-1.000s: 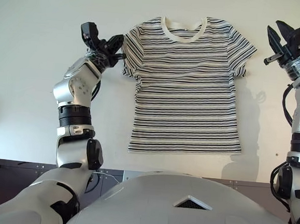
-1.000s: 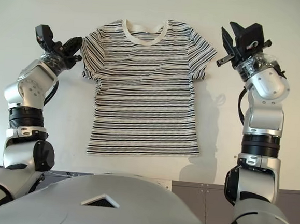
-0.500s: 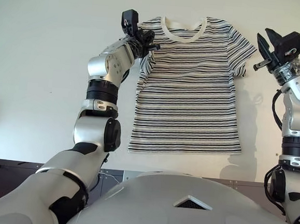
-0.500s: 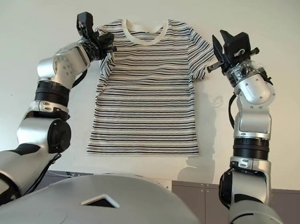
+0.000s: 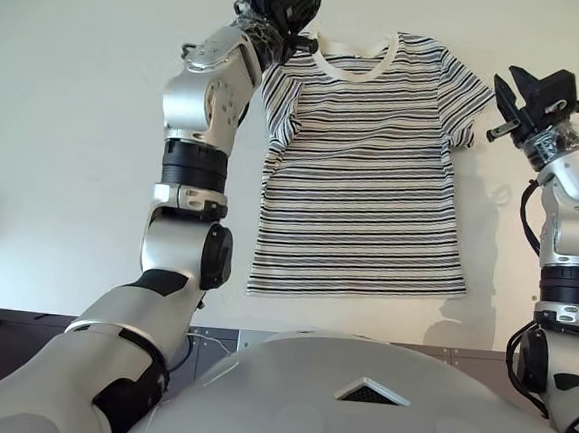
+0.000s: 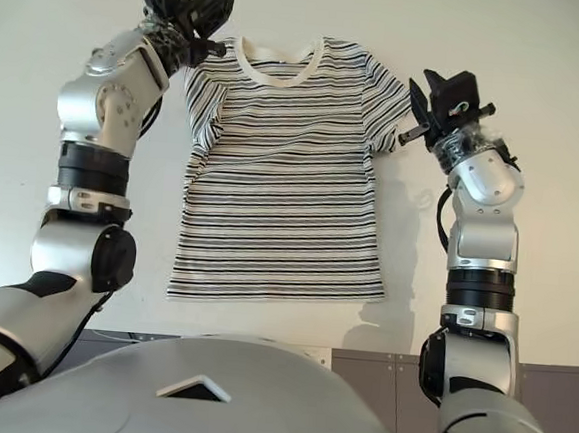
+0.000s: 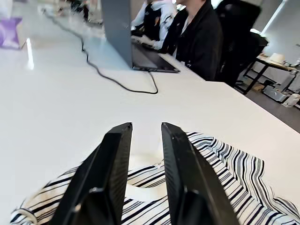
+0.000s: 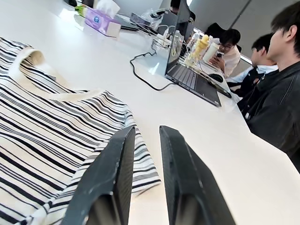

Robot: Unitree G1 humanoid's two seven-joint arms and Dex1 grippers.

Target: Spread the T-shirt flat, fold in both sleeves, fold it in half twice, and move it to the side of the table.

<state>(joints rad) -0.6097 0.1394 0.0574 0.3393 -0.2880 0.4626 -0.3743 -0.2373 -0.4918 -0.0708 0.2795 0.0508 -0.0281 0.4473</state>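
A black-and-white striped T-shirt [image 5: 364,162] lies flat on the white table [image 5: 63,159], collar at the far side. Its left sleeve [image 5: 282,116] is turned inward over the body. Its right sleeve [image 5: 469,100] still spreads outward. My left gripper [image 5: 307,19] hovers raised over the left shoulder, beside the cream collar [image 7: 140,190]. It is open by a narrow gap with nothing between the fingers. Just outside the hem of the right sleeve [image 8: 136,168], my right gripper [image 5: 498,111] is open and holds nothing.
An open laptop [image 8: 192,77] with a black cable [image 7: 117,82] sits on the table beyond the shirt. A tissue box [image 8: 101,23] stands farther along, and people sit past them. Bare tabletop lies left and right of the shirt. The table's front edge [image 5: 62,309] is near me.
The left gripper swept from the left sleeve's outer edge inward, leaving the sleeve folded over the body, then rose toward the collar. The right gripper moved closer to the right sleeve.
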